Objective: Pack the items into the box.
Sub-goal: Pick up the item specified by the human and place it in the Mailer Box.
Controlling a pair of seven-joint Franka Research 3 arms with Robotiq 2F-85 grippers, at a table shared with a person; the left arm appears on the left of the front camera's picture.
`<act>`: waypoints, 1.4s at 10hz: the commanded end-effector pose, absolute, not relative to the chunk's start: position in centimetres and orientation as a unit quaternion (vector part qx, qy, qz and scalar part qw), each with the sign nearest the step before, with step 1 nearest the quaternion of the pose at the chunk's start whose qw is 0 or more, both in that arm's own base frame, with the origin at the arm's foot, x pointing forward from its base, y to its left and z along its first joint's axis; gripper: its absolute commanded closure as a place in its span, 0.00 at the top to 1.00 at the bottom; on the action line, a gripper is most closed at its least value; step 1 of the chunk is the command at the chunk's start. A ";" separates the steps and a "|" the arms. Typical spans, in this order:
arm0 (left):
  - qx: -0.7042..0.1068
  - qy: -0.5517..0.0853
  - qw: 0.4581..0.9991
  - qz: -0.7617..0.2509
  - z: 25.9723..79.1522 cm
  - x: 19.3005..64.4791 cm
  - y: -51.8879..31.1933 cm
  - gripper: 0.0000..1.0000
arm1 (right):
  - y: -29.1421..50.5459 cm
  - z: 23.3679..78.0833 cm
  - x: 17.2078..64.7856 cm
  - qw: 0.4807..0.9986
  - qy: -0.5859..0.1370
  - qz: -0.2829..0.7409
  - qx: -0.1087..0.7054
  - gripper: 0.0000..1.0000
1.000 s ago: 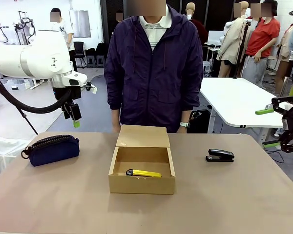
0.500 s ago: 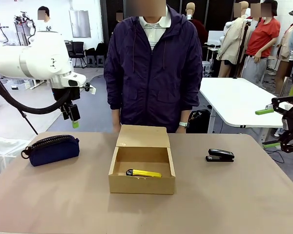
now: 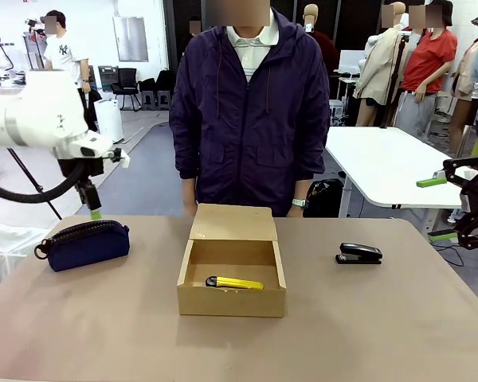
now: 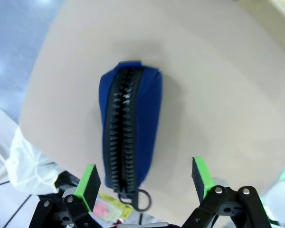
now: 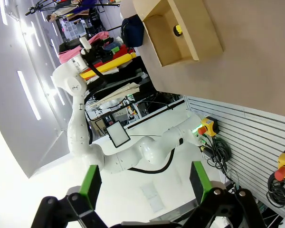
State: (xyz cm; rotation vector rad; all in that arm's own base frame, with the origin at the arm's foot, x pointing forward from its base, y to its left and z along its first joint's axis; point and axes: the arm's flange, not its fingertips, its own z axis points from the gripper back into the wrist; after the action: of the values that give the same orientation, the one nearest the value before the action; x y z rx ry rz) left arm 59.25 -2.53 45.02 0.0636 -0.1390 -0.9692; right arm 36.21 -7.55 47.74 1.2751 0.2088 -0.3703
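Since the box [image 3: 232, 302] sits open at mid-table with its flap [image 3: 233, 223] raised on the person's side, I can look straight into it. The knife [image 3: 234, 282] lies flat on its floor, close to the near wall. From the right wrist camera the box [image 5: 199, 42] is tilted and cut off by the top edge. Only one end of the knife [image 5: 178, 30] peeks over a wall there.

The pouch [image 3: 88, 245] lies outside the box, well to its left near the table's left edge, zipper up. On the left wrist camera the pouch [image 4: 133, 133] runs lengthwise toward the lens. Its pull ring [image 4: 141, 199] is at the near end, in plain view between the gripper's fingers.

In the front view the left gripper [image 3: 94, 211] hangs above the pouch's far side. I see it nearly edge-on, so the gap is hard to judge there. Its own camera settles it: the left gripper [image 4: 146, 183] is spread wide, one pad on each side of the pouch, pinching nothing. The pads are well above pouch height.

The right gripper [image 3: 438, 208] is off the table's right side, half cut by the frame edge, jaws apart and empty. Its own view shows the same spread [image 5: 143, 183].

A stapler [image 3: 359, 253] rests right of the box. The person [image 3: 251, 119] stands behind the table [image 3: 382, 318], hands low and partly hidden by the far edge.
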 end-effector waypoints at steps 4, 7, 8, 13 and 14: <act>-0.007 -0.031 0.846 -0.532 36.8 59.5 0.2 1.00 | -7.7 48.1 36.3 0.784 0.101 -0.170 0.589 1.00; -0.034 -0.010 0.852 -0.522 32.7 59.8 0.8 1.00 | -7.7 48.1 36.3 0.784 0.101 -0.170 0.589 1.00; -0.038 -0.003 0.853 -0.520 32.5 60.0 0.8 1.00 | -7.7 48.1 36.3 0.784 0.101 -0.170 0.589 1.00; -0.022 0.003 0.843 -0.537 32.9 60.1 0.7 0.00 | -7.7 48.1 36.3 0.784 0.101 -0.170 0.589 1.00; -0.021 -0.003 0.845 -0.535 33.0 60.1 0.7 0.00 | -7.7 48.1 36.3 0.784 0.101 -0.170 0.589 1.00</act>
State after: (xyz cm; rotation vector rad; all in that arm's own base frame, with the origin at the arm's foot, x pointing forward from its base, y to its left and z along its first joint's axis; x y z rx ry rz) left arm 60.31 0.60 33.21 -0.0397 -0.0136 -1.1081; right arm 36.21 -7.55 47.73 1.2754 0.2095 -0.3702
